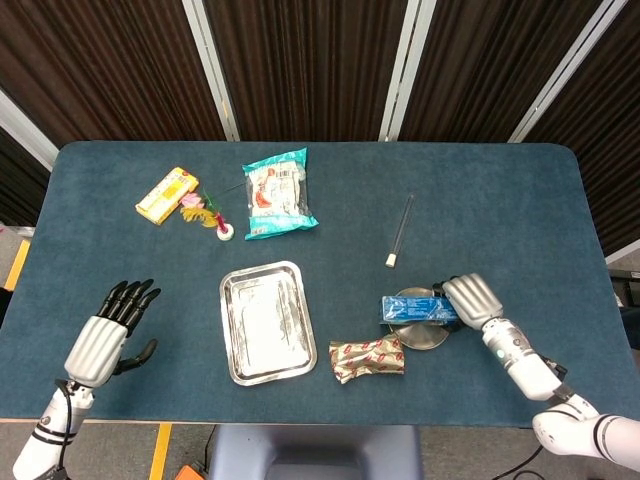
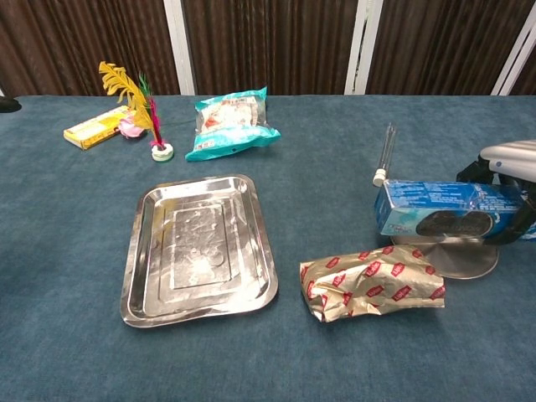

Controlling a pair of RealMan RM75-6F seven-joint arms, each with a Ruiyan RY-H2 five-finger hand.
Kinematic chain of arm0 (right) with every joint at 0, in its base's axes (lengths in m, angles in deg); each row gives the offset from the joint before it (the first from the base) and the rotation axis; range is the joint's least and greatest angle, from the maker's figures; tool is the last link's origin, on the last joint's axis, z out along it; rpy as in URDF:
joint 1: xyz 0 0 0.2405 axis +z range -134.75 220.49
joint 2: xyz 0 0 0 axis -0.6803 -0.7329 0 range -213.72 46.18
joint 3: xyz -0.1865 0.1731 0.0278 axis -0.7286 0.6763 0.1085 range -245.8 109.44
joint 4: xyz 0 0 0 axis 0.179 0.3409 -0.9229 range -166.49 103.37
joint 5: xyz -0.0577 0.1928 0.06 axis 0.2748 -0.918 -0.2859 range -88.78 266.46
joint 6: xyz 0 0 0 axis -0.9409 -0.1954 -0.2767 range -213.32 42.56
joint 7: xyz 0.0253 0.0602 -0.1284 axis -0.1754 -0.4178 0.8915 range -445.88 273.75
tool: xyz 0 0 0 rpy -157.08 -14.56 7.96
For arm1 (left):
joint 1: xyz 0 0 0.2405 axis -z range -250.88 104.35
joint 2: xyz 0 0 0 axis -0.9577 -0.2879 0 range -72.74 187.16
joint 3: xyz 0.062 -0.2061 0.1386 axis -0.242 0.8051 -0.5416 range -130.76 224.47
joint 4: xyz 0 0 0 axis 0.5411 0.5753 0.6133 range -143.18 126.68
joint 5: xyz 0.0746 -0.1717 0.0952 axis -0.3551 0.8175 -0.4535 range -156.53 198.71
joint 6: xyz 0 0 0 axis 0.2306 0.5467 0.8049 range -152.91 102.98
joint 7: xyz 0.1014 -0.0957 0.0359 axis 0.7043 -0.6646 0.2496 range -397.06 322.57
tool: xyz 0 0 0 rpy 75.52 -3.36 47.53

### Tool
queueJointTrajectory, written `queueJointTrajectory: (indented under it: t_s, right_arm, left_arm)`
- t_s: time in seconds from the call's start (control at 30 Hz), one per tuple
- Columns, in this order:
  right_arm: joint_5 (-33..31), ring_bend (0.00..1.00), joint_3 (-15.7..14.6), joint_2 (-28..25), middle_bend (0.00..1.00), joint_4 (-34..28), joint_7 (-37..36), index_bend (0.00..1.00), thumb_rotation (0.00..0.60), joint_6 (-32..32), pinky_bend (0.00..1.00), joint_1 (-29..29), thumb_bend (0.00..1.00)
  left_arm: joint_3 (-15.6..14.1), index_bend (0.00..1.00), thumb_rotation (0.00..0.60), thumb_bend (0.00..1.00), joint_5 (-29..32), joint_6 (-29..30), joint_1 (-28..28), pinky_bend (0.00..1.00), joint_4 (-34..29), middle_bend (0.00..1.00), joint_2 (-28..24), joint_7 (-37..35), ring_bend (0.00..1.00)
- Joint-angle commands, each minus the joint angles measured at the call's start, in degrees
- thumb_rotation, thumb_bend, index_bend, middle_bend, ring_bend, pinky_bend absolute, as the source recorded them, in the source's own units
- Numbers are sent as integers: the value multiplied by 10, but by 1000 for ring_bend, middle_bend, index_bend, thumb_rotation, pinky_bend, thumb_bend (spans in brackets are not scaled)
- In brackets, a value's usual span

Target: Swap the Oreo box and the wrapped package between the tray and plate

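Note:
My right hand (image 1: 470, 298) (image 2: 509, 159) grips the blue Oreo box (image 1: 416, 309) (image 2: 444, 208) by its right end and holds it level just over the round metal plate (image 1: 421, 335) (image 2: 456, 260). The wrapped package (image 1: 367, 358) (image 2: 373, 282), gold with red marks, lies on the table between the plate and the metal tray (image 1: 266, 321) (image 2: 201, 248), which has nothing in it. At the table's front left my left hand (image 1: 108, 333) hangs with fingers spread and nothing in it, seen whole only in the head view.
A glass tube (image 1: 400, 229) (image 2: 385, 153) lies behind the plate. Further back are a teal snack bag (image 1: 277, 193) (image 2: 229, 122), a feather shuttlecock (image 1: 210, 214) (image 2: 142, 105) and a yellow box (image 1: 166, 194) (image 2: 100, 126).

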Motion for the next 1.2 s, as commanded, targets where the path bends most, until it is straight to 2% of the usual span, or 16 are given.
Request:
queueJointTrajectory:
  t_s: [0.03,0.1,0.17,0.33,0.43,0.57,0.67,0.8,0.93,1.07,1.2]
  right_arm:
    - [7,568,4,6,655,5,-9,751,600,-7,675,-2,250]
    - [14,541,7,9,626,6,-14,693,600,-7,656,-3,250]
    - [17,493,9,10,562,6,-17,587,600,-8,620,-4,250]
    - [7,233,11,-8,293,-7,-5,134,600,-37,437,-2,242]
    - [4,142,10,-17,213,-12,7,8,600,-46,359,-3,214]
    - [9,109,12,-40,175,-40,-5,0,600,-47,310,-7,183]
    - [35,75,14,-77,141,-84,-36,0,600,-1,256,-28,167]
    - [76,7,11,-137,69,-147,-73,0,600,111,146,-85,156]
    - [125,0,-14,-172,2,-189,-67,0,600,263,22,-180,155]
    - [172,0,-41,-173,0,-168,-80,0,600,393,6,-271,155]
    - [198,0,-46,-172,0,-135,-111,0,600,451,29,-311,153]
  left_arm:
    - [-1,0,600,385,0,-2,0,0,4,0,2,-4,0]
    - [0,0,600,385,-2,0,0,0,6,0,2,-7,0]
    - [0,0,600,385,-3,1,0,0,7,0,1,-10,0]
    - [-2,0,600,384,-3,1,-2,0,6,0,-5,-21,0]
    - [-1,0,600,382,-1,-1,-2,0,5,0,-7,-26,0]
    - [-4,0,600,383,-6,1,-2,0,-5,0,-13,-33,0]
    - [-16,0,600,385,-21,5,-6,0,-29,0,-25,-38,0]
    - [-43,0,600,382,-56,-4,-4,0,-71,0,-37,-35,0]
    - [-66,0,600,381,-89,-44,14,5,-113,0,-30,-23,0]
    - [-66,0,600,377,-92,-102,41,25,-139,0,2,-5,0]
    - [-47,0,600,361,-68,-168,74,34,-158,0,43,14,0]
